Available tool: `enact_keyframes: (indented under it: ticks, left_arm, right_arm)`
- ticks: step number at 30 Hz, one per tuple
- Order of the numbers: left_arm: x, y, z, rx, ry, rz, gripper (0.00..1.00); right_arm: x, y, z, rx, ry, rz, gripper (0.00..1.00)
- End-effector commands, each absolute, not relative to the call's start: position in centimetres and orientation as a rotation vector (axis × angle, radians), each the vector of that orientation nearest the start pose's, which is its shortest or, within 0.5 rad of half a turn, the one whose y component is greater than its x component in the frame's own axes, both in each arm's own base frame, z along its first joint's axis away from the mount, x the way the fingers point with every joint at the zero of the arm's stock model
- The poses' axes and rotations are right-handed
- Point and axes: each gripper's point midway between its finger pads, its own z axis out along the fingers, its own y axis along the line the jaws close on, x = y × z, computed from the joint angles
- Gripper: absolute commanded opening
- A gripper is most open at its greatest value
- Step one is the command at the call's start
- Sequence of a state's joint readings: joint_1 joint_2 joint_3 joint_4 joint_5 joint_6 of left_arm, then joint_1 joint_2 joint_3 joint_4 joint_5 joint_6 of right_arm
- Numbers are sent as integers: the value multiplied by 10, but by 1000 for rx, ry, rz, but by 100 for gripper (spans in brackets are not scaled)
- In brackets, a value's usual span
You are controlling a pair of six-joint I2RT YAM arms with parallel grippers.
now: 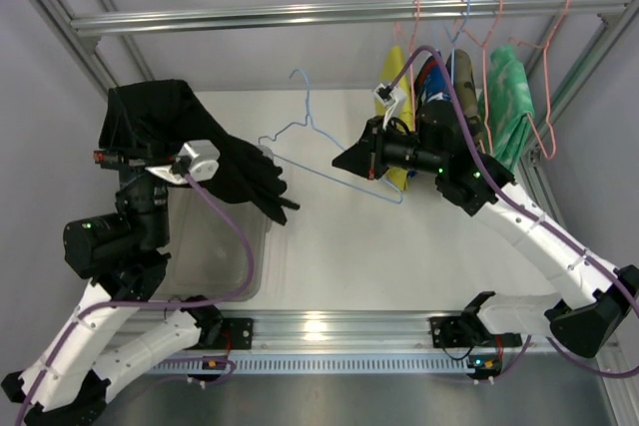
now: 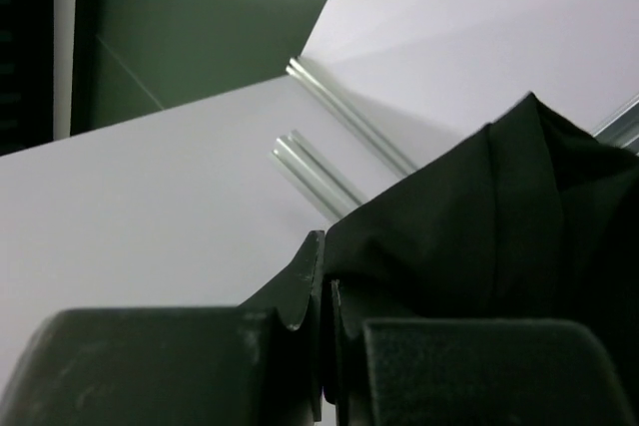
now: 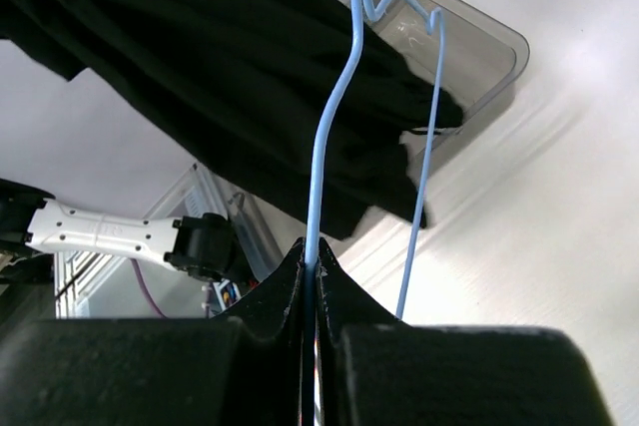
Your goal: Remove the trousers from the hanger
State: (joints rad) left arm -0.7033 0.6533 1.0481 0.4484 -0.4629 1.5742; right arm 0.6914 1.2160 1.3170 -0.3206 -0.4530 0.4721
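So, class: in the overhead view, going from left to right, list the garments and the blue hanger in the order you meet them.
black trousers → blue hanger → yellow trousers → green garment

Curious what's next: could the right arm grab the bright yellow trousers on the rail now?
Probably not: its right gripper is shut on the light-blue wire hanger, though the yellow trousers hang nearby.

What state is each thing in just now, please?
Left claw: shut on black trousers.
Right claw: shut on blue hanger.
Black trousers: off the hanger, held up.
Blue hanger: bare, off the rail.
Yellow trousers: hanging on rail.
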Motion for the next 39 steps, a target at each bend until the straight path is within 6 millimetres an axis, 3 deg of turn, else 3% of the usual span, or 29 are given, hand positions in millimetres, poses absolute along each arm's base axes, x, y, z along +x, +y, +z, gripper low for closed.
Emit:
enact_keyframes:
  ticks: [1, 8, 12, 16, 17, 22, 24, 29, 32, 33, 34, 35, 36, 39]
  left_arm:
    - [182, 17, 604, 344, 785, 1070, 0]
    - [204, 25, 589, 334, 975, 1122, 0]
    - [219, 20, 550, 422, 1118, 1081, 0]
    - [233, 18, 476, 464, 1292, 1007, 0]
    - [242, 12, 440, 558, 1356, 1037, 0]
    - [243, 16, 362, 630, 1471, 1037, 0]
    - [246, 14, 346, 637, 1484, 1030, 0]
    - [265, 6, 337, 588, 1544, 976, 0]
    - [279, 27, 357, 391, 1606, 917, 0]
    - [298, 23, 346, 420, 1664, 874, 0]
    - [299, 49, 330, 319, 1779, 871, 0]
    - [311, 57, 328, 290, 1830, 859, 0]
    - [313, 74, 318, 248, 1883, 855, 0]
    - [312, 84, 288, 224, 2002, 793, 0]
  right_arm:
    - [236, 306, 390, -540, 1783, 1196, 0]
    - [238, 307, 390, -535, 1789, 1195, 0]
    - [239, 307, 390, -534, 1790, 1194, 0]
    - [240, 306, 386, -530, 1800, 1185, 0]
    - [239, 306, 386, -532, 1800, 1186, 0]
    - [239, 301, 383, -525, 1809, 1174, 0]
    - [240, 300, 383, -527, 1810, 1170, 0]
    - [242, 301, 381, -530, 1817, 1168, 0]
    - [244, 302, 382, -521, 1817, 1169, 0]
    - [244, 301, 383, -520, 1814, 1168, 0]
    - [244, 300, 383, -515, 1815, 1166, 0]
    - [244, 299, 384, -514, 1813, 1165, 0]
    - [243, 298, 385, -511, 1813, 1162, 0]
    - [242, 295, 389, -504, 1807, 1158, 0]
